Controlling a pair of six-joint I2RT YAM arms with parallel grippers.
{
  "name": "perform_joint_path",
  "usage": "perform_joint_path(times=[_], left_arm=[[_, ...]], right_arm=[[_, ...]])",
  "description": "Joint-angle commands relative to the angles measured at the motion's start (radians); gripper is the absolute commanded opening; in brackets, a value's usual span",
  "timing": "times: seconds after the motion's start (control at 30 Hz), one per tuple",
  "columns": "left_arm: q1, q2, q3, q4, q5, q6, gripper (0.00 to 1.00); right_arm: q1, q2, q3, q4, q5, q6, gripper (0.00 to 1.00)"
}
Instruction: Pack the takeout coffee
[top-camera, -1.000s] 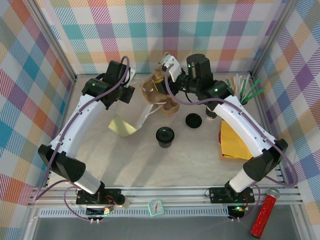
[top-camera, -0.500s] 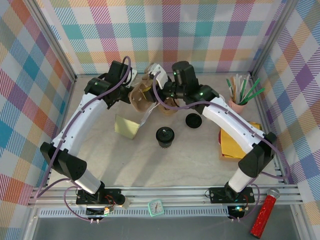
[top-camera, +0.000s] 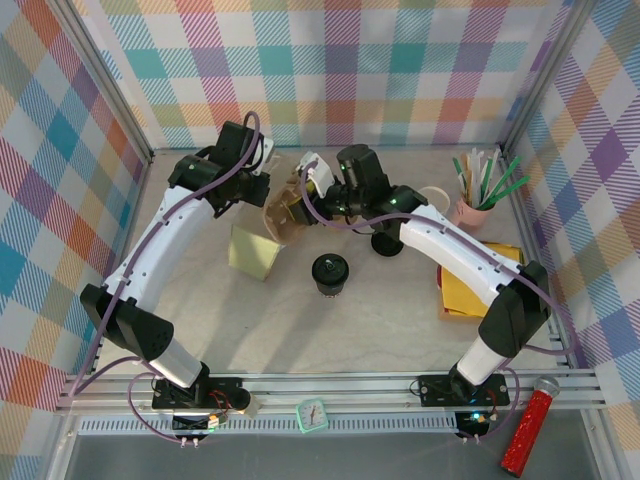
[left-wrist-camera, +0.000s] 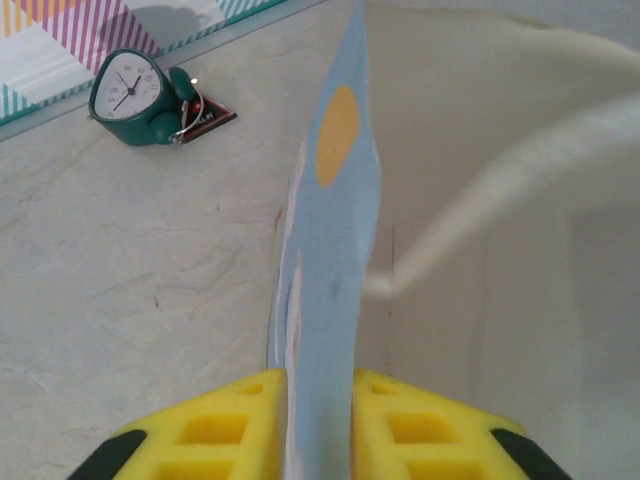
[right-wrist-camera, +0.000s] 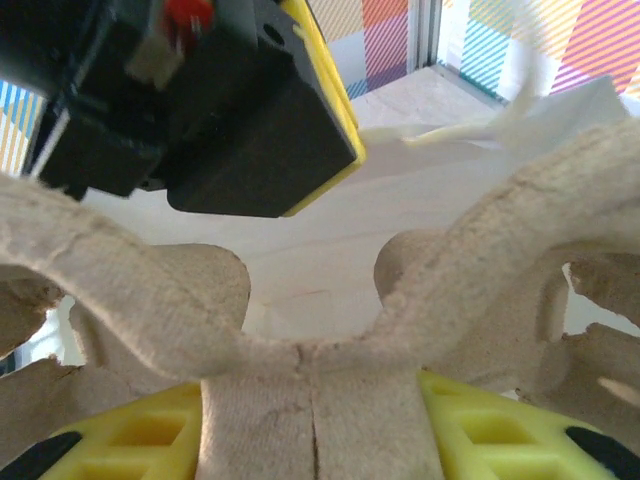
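Pinching pulp carrier with right gripper. Left gripper astride bag wall. Could snag on sagging wall.

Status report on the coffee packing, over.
Left gripper astride paper bag wall; right gripper grips pulp carrier. Coffee cup on table, unpacked.

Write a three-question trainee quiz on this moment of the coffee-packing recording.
1. True or false: the takeout coffee is already inside the paper bag.
2. What does the right end effector grip? A) the pulp cup carrier B) the takeout coffee C) the paper bag
3. Fill in: the left end effector is astride the paper bag's ____.
Key: 1 false, it stands on the table; 2 A; 3 wall.
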Motion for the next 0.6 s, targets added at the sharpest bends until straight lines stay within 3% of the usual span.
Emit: perform_joint_path(times=[0.0, 0.03, 0.07, 0.57], left_arm=[[0.024, -0.014, 0.024, -0.012, 0.037, -0.021, 0.32], [0.03, -0.019, 0.027, -0.011, 0.047, -0.027, 0.4], [0.034, -0.023, 0.03, -0.009, 0.056, -0.029, 0.42], [0.09, 0.028, 0.174, 0.024, 0.143, -0.03, 0.44]], right_arm=[[0.007, -0.032, -0.015, 0.036, -0.009, 0.014, 0.44], [0.007, -0.029, -0.017, 0.032, -0.009, 0.011, 0.44], [0.008, -0.027, -0.016, 0.028, -0.009, 0.009, 0.44], [0.006, 0.021, 0.022, -0.028, -0.014, -0.029, 0.44]])
